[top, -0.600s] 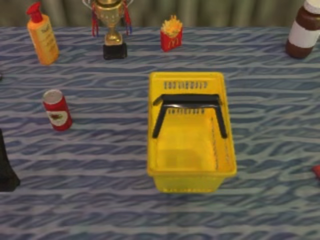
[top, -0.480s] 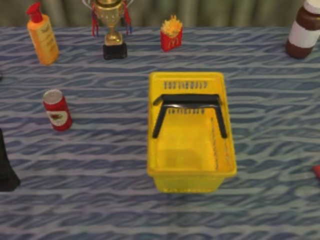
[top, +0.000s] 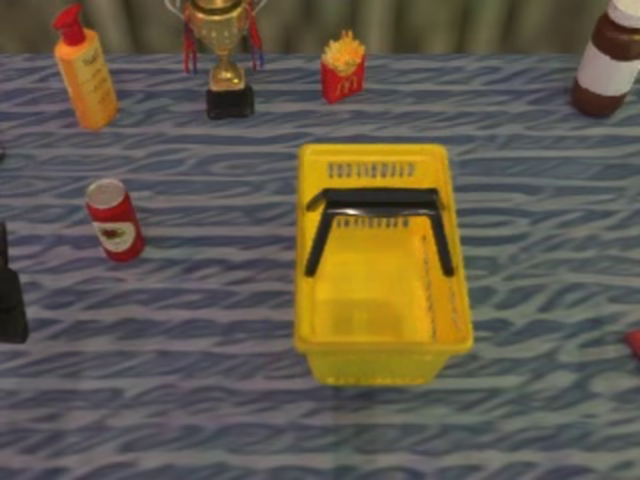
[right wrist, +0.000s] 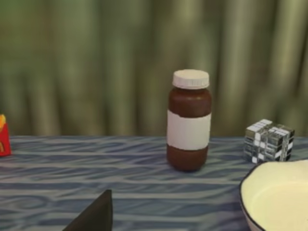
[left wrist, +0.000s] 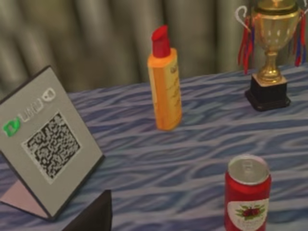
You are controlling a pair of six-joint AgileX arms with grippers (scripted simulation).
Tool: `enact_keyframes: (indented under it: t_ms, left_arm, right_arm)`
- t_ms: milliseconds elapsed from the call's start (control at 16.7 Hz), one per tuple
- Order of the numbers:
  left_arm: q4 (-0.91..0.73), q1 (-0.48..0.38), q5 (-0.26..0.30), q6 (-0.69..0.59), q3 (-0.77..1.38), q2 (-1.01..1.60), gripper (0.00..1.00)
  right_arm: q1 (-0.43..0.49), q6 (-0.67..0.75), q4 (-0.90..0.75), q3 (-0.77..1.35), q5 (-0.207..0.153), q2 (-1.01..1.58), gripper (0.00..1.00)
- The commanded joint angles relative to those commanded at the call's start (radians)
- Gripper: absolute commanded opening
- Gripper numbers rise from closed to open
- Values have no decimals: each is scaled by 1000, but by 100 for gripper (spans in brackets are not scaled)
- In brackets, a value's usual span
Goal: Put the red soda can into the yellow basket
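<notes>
The red soda can stands upright on the left part of the table, and it is near in the left wrist view. The yellow basket sits mid-table with its black handles folded across the top and nothing inside. My left gripper is at the table's left edge, nearer the front than the can and apart from it. One dark finger shows, off to the side, with nothing held. My right arm is out of the top view; its wrist view shows one dark finger.
Along the back stand an orange bottle, a trophy, a fries box and a brown jar. A QR sign stands by the left arm. A mirrored cube and white bowl are on the right.
My left arm has moved away from the table's front edge, toward the level of the can. The can and basket have not moved.
</notes>
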Motion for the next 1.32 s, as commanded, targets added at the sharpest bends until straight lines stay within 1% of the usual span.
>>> enact_keyframes:
  t_ms: [180,600,840,1080,1320]
  left_arm:
    - [-156,-16,-1,91,240,287,100]
    - [-561,-52,-7,327,867,1063,100]
    - [-763,-72,-9,445,1187,1461,100]
    - [-906,-88,-8,529,1413,1743,100]
    - [-968,-96,-7,566,1506,1858,100]
  right_arm:
    - [0,0,0,0,0,0,100]
    - [0,0,0,0,0,0,100]
    - [0,0,0,0,0,0,100]
    - [0,0,0,0,0,0,100]
    - [0,0,0,0,0,0,100]
